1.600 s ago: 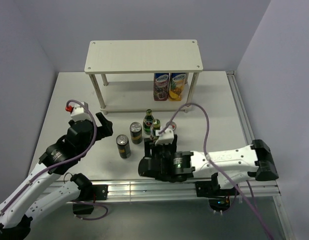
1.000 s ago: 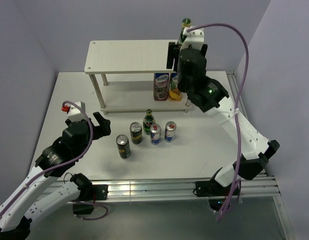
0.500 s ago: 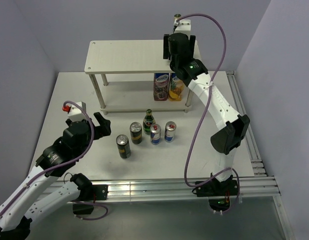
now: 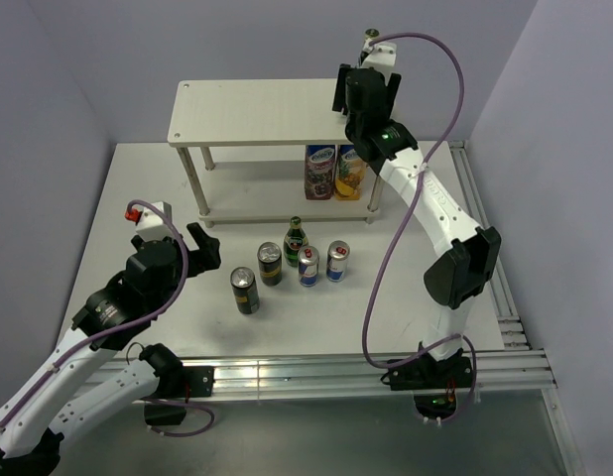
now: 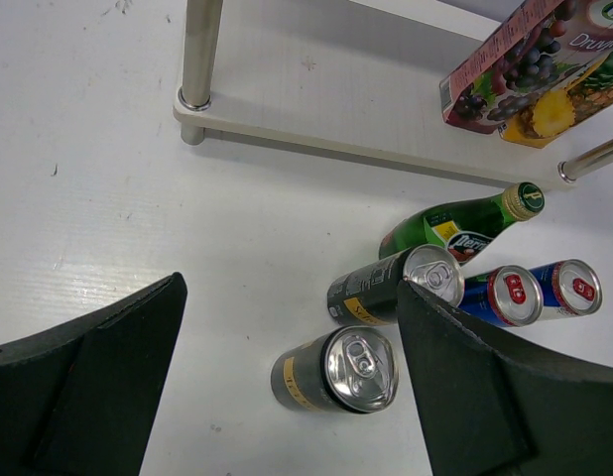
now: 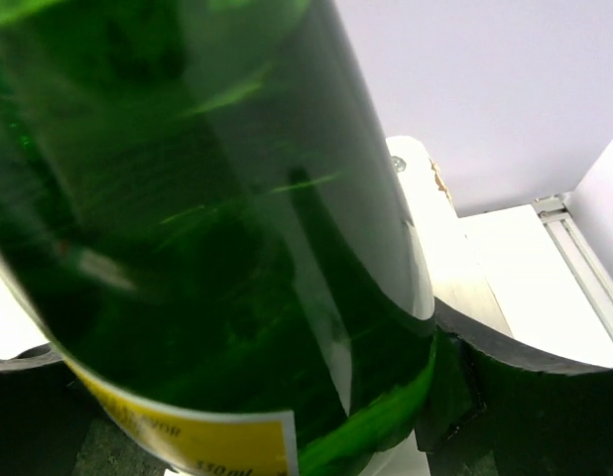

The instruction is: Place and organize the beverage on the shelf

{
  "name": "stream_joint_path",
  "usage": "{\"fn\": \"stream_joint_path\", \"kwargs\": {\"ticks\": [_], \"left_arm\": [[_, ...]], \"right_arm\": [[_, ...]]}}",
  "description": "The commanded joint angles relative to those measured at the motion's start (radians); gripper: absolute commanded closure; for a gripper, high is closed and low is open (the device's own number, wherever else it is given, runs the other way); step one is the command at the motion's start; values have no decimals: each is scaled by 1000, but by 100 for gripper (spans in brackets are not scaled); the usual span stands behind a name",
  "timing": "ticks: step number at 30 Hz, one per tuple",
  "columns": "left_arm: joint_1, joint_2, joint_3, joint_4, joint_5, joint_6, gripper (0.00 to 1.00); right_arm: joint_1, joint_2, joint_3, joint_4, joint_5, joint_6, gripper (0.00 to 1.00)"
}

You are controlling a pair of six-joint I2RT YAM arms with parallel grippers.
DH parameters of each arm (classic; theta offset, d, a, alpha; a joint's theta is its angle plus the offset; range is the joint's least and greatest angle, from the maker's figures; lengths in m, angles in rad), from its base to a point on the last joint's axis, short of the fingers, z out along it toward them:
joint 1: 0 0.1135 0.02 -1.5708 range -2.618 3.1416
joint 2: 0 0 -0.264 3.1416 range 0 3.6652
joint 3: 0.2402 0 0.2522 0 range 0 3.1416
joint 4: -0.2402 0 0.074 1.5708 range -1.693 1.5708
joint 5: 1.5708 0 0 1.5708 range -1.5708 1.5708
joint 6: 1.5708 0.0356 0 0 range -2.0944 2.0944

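Note:
My right gripper point(image 4: 366, 84) is shut on a green glass bottle point(image 4: 369, 39) and holds it upright over the right end of the shelf's top board point(image 4: 277, 111). In the right wrist view the bottle point(image 6: 187, 198) fills the frame between the fingers, with the shelf corner point(image 6: 418, 188) behind it. On the table stand a second green bottle point(image 4: 296, 238), two dark cans point(image 4: 270, 263) point(image 4: 245, 290) and two blue-and-silver cans point(image 4: 307, 265) point(image 4: 337, 260). My left gripper point(image 4: 194, 253) is open and empty, left of the cans; its wrist view shows the near dark can point(image 5: 336, 369) between the fingers.
Two juice cartons point(image 4: 335, 171) stand at the right end of the shelf's lower board point(image 4: 252, 203). The shelf's front-left leg point(image 5: 200, 50) stands on the table ahead of my left gripper. A metal rail runs along the table's right edge point(image 4: 480, 233).
My right arm has taken a green bottle from the group on the table and lifted it above the shelf's right end. It has shifted slightly right since. The left arm has barely moved.

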Motion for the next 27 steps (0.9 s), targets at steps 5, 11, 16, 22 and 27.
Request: {"fn": "stream_joint_path", "kwargs": {"ticks": [5,11,16,22,27], "left_arm": [[-1,-2,4,32,0,19,6],[-1,-3,3,32,-4,18,6],[-3,0,4,31,-7,18,6],[-3,4,4,31,-10,18,6],[-3,9,4,29,-13,16,6]], "right_arm": [[-5,-77,-129,73,4,38,13],[-3,-82,-138,61,12,45,0],[-5,-114,-171,71,-17,53,0],[-2,-183,-235,62,-81,58,0],[7,-222,-260,41,-108,58,0]]}}
